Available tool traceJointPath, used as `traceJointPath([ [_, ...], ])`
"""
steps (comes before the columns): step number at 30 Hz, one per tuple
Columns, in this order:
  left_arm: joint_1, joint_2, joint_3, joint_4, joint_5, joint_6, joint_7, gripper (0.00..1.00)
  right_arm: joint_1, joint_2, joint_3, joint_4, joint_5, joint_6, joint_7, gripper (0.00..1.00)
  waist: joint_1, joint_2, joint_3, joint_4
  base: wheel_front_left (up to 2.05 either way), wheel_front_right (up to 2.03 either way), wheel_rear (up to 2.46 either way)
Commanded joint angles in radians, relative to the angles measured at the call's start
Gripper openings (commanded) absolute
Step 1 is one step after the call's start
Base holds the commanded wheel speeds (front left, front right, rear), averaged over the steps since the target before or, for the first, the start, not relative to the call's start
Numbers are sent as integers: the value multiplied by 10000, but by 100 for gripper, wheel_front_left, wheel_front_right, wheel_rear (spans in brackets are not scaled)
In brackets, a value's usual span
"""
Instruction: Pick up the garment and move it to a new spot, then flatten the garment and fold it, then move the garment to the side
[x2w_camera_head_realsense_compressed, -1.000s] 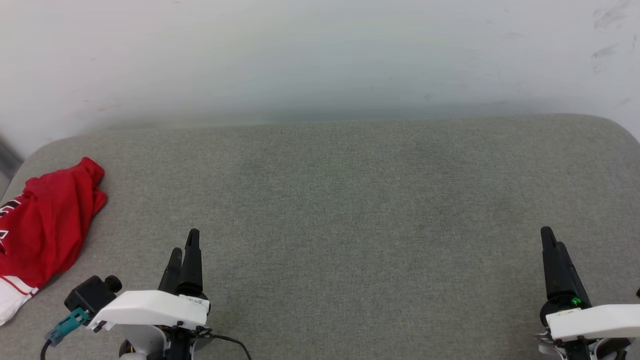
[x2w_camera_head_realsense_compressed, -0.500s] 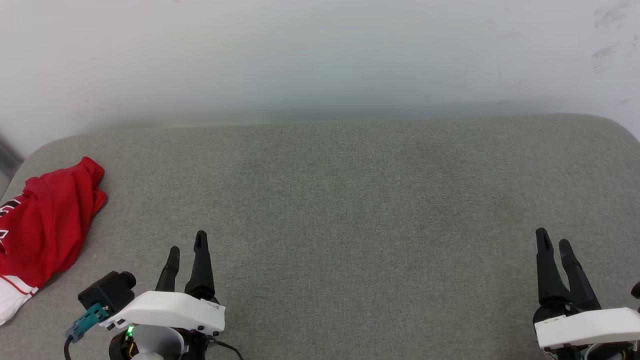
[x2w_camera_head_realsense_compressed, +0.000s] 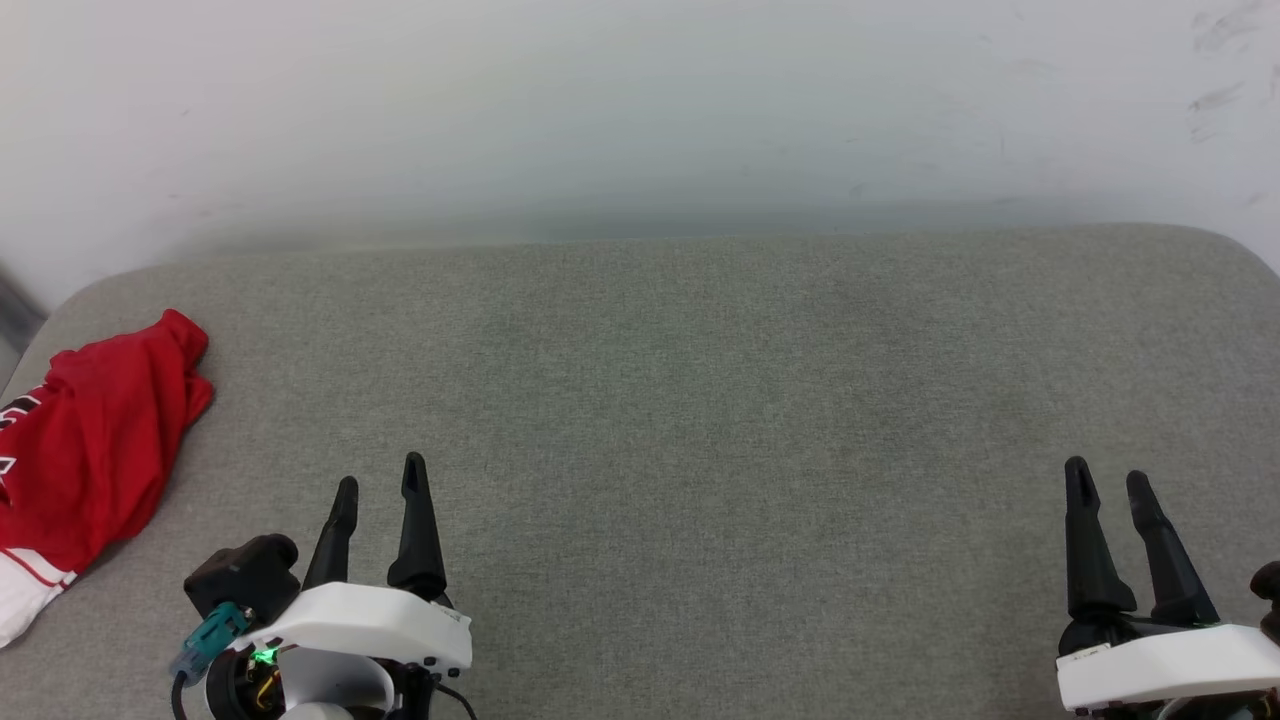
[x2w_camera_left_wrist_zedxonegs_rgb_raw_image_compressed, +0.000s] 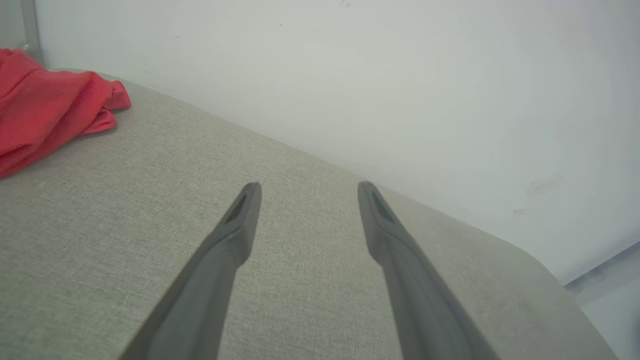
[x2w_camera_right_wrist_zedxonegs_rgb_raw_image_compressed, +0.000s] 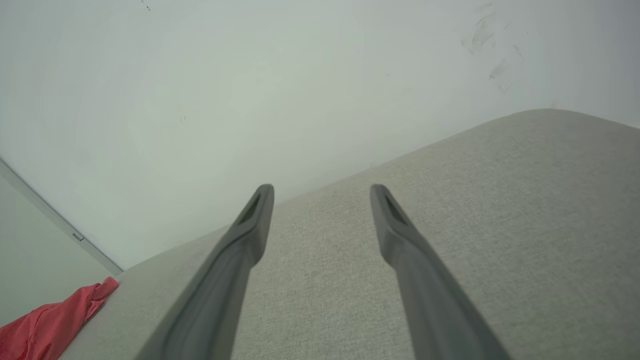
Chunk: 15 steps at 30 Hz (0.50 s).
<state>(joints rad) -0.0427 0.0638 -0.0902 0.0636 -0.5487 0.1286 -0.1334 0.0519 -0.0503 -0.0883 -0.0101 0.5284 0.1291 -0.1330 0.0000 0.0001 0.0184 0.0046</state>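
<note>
The red garment (x2w_camera_head_realsense_compressed: 95, 450) lies bunched at the far left edge of the grey padded surface, a white striped sleeve showing at its near end. It also shows as the garment (x2w_camera_left_wrist_zedxonegs_rgb_raw_image_compressed: 45, 112) at the upper left of the left wrist view and the garment (x2w_camera_right_wrist_zedxonegs_rgb_raw_image_compressed: 47, 327) at the lower left corner of the right wrist view. My left gripper (x2w_camera_head_realsense_compressed: 378, 480) hovers open and empty near the front edge, to the right of the garment. My right gripper (x2w_camera_head_realsense_compressed: 1107, 478) stands open and empty at the front right, far from the cloth.
The grey fabric surface (x2w_camera_head_realsense_compressed: 700, 400) has rounded corners and ends at a pale wall (x2w_camera_head_realsense_compressed: 640, 110) along its far side. A wide bare stretch of fabric lies between the two grippers.
Both grippers have rolled so their fingers now show side by side. The left one has shifted slightly right. The garment has not moved.
</note>
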Motion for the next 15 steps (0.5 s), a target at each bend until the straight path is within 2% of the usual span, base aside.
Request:
traceJointPath([
  [1,35,93,-77,-171,322,59,-104,100,73,-3,17,-207,-330,21,-107,100,0,-1,8,3,0,0,0],
  [15,110,112,-397,-409,1721,210,-461,100,281,-2,55,-580,-1817,23,-461,100,0,-1,80,33,0,0,0],
])
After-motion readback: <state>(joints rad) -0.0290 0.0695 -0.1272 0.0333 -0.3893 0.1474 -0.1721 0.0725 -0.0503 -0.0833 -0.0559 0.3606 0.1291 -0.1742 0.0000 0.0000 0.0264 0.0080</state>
